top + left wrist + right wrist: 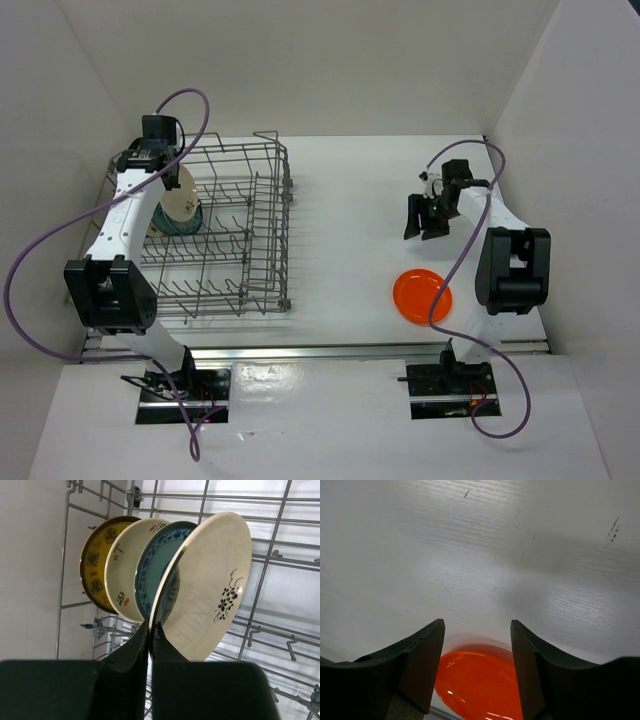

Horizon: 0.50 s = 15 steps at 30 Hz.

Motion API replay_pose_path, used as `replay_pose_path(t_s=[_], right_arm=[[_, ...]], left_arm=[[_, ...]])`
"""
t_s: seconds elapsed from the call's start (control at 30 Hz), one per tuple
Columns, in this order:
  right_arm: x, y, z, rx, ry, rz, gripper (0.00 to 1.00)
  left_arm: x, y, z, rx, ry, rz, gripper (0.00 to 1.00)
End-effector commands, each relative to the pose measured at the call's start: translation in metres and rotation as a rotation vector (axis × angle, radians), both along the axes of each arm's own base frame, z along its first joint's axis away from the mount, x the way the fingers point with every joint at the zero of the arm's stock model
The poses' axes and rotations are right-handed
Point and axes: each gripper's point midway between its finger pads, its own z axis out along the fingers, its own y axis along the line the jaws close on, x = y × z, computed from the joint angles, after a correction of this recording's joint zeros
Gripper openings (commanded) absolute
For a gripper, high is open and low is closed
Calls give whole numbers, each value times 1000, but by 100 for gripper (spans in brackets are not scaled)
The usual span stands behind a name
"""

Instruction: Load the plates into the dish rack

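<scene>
The plain orange plate (421, 296) is lying flat on the white desk (340, 200), well apart from the dish rack (285, 200), and it is the only plate not yet loaded. The right hand (477, 625) is hovering over the desk just beyond it, fingers partly open and gripping nothing. Inside the rack, four plates are standing on edge in a row: the brown-yellow plate (97, 565), a cream plate (125, 565), a blue-green plate (155, 565), and the flowered cream plate (215, 580) nearest the left wrist camera. The left hand (150, 627) is sitting at that plate's upper rim with its fingers pressed together; whether they are nipping the rim is hard to tell from this angle. The orange plate is looking light, stiff and glossy, so probably slippery and breakable. Its raised rim nearest the right hand is likely the best hold, with one finger slipping under the lip and a firm but gentle squeeze.
</scene>
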Motion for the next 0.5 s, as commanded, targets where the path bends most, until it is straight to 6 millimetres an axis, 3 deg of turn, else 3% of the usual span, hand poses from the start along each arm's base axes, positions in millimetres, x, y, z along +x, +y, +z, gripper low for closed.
replay_pose_path(t_s=[0.0,0.17,0.37,0.47], right_arm=[[-6,1,6,-53,-19,13,63],[-15,-4,-6,-130,13,2,66],[-18,5,-9,-175,55,29,69],[-17,11,-10,-197,81,31,47]], left_arm=[[19,-3,17,9,-79,-29,0],[26,-17,3,-6,-51,-60,0],[26,-27,-19,-13,5,-75,0],[27,-31,-19,-19,2,-78,0]])
